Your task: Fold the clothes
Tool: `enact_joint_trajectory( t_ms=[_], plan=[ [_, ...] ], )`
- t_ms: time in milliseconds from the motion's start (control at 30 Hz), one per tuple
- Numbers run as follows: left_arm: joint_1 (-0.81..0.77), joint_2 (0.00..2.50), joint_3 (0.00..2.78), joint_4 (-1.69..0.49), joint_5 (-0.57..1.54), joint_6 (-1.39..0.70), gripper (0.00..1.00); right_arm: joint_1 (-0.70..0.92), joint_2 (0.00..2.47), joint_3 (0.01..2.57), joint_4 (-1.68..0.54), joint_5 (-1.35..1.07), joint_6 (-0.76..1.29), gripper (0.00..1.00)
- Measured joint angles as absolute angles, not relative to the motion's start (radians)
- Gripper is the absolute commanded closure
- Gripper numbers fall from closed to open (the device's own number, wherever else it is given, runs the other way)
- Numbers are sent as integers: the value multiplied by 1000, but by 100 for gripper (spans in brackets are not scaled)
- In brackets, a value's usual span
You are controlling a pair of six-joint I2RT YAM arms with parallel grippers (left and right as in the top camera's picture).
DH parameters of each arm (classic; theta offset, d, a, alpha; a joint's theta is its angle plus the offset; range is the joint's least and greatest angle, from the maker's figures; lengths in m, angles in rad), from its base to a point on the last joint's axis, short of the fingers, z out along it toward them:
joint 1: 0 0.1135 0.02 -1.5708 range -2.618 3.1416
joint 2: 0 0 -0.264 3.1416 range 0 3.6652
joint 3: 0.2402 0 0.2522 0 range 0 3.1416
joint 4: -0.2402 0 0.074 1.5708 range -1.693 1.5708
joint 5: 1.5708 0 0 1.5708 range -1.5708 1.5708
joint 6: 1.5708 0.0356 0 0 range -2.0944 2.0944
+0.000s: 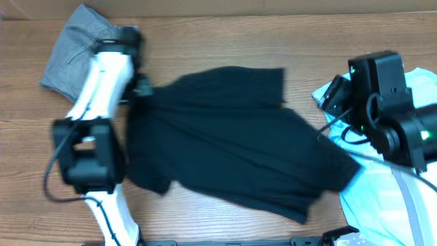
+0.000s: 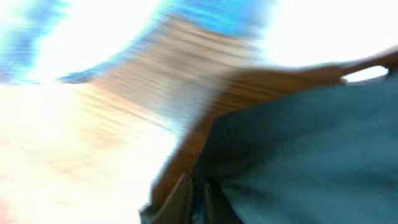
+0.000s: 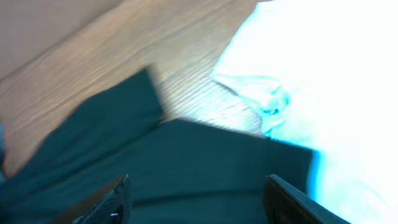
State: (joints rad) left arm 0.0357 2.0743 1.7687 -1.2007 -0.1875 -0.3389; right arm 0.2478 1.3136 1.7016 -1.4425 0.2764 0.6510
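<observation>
Currently the grey garment [image 1: 78,48] lies crumpled at the far upper left of the table [image 1: 225,41], well left of the black shirt [image 1: 232,143] and apart from it. The left arm's white links cross between the two.

Left gripper [image 1: 141,89]: positioned at the black shirt's upper left edge, touching or just above the fabric. The overhead view does not resolve the fingers. The left wrist view is heavily blurred and shows dark cloth over wood grain, with bright white and blue areas. These fingers are nearly closed, not spread.

Black shirt: spread roughly flat across the middle of the table and lying at a slant. One sleeve points to the upper right and the hem runs to the lower right.

Right gripper [image 1: 326,102]: just off the black shirt's right side. The right wrist view shows its two fingers [image 3: 106,202] set wide apart over the dark fabric, with nothing between them.

Light blue garment [image 1: 382,198]: lies to the right of the black shirt, and its edge meets the shirt's right corner.
</observation>
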Motion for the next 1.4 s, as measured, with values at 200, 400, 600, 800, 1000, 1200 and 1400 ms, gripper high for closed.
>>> enact_joint_trajectory(
  t_ms=[200,400,600,800,1000,1200,1400],
  plan=[
    [106,1987,1772,-1216,-134,-284,56,131,1390,1702,-1443,235,637,30],
    [51,1968,1772,-1219,-91,-236,57,84,1550,1702,-1430,155,553,47],
    [-10,1927,1772,-1267,-61,-204,55,30,1780,1702,-1316,118,514,31],
    [-44,1919,1772,-1325,-56,-173,56,-81,1982,1702,-1199,76,455,66],
    [-44,1919,1772,-1367,-54,-156,62,-170,2122,1700,-1125,-42,414,90],
    [-44,1919,1773,-1368,-31,-156,62,-183,2169,1676,-1050,-70,398,90],
    [-44,1919,1795,-1369,-25,-154,61,-274,2169,1649,-1031,-17,395,89]
  ],
)
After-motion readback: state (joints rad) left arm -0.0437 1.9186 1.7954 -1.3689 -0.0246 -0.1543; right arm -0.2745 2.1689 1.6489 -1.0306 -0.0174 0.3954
